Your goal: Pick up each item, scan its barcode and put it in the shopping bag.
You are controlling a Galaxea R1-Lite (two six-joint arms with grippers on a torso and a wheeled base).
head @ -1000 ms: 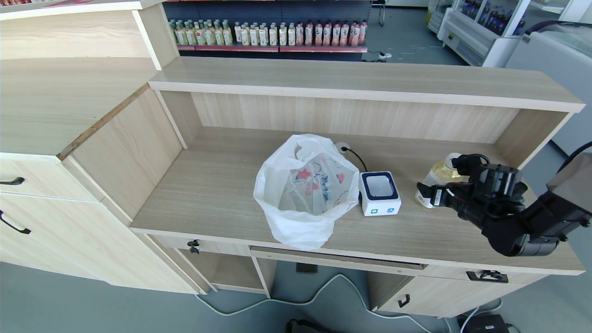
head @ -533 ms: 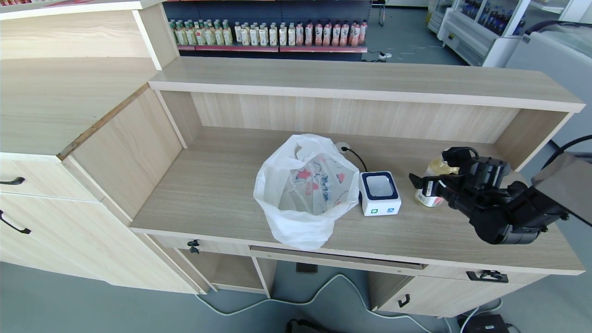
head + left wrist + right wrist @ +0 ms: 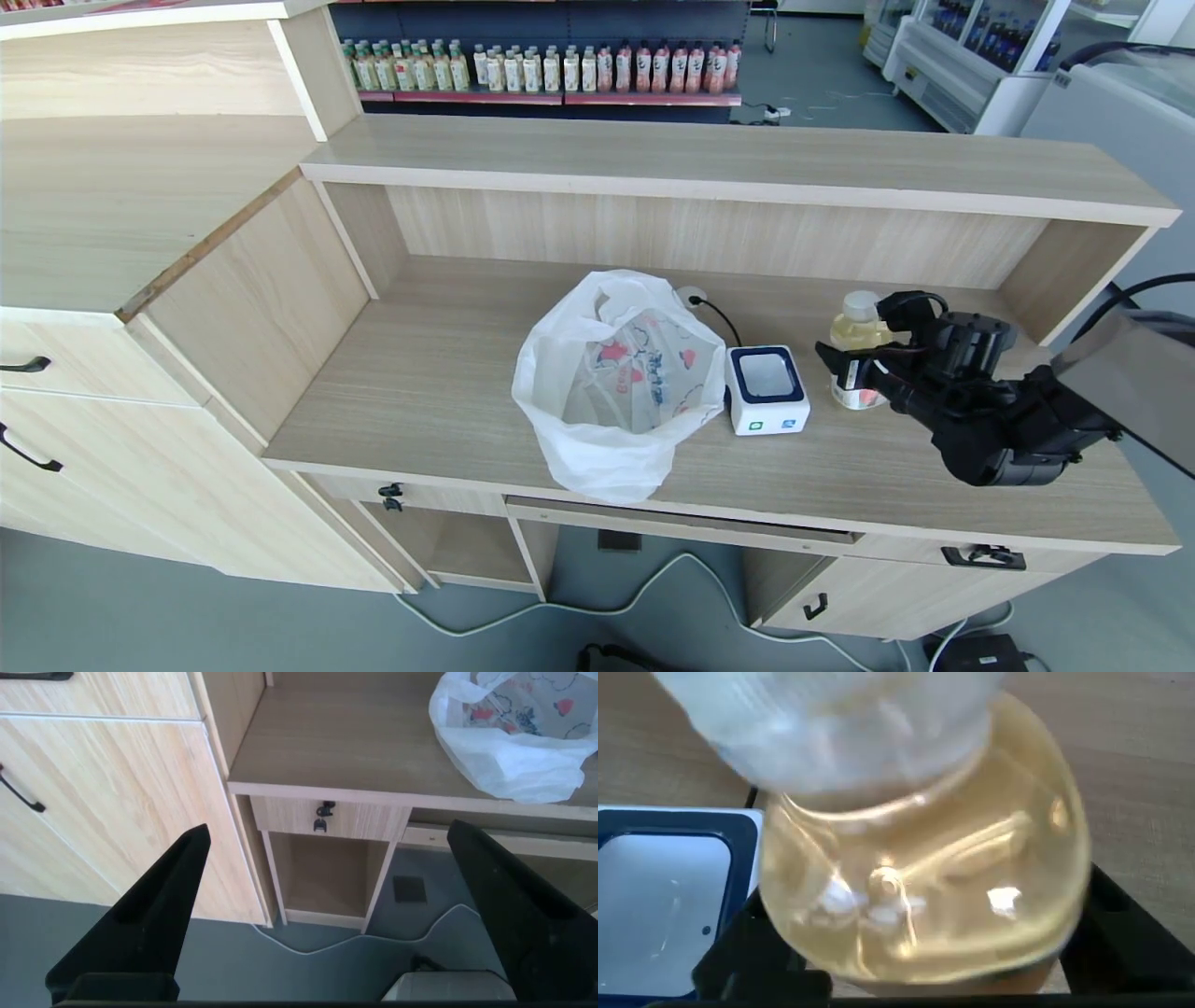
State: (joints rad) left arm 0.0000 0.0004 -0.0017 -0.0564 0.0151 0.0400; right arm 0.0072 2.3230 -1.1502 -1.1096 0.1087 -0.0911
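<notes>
Right gripper (image 3: 868,359) is closing around the bottle (image 3: 851,334), one dark finger on each side of the body, but not yet gripping it. The bottle sits upright just to the right of the scanner (image 3: 766,389), pale cap on top, yellow liquid inside. Whether its base touches the counter (image 3: 448,373) or hangs just above it, I can't tell. From the right wrist, the bottle (image 3: 924,887) looms large and golden, with the scanner (image 3: 663,896) and its blue-rimmed window right beside it. On the scanner's other side, touching it, the white shopping bag (image 3: 611,383) stands with its mouth open upward. A black cable (image 3: 719,317) runs from behind the scanner toward the back of the counter. Left gripper (image 3: 327,915) hangs well off to the scanner's left, past the bag (image 3: 519,728), out in front of the counter's (image 3: 327,728) edge, fingers (image 3: 149,915) spread wide and holding nothing.
</notes>
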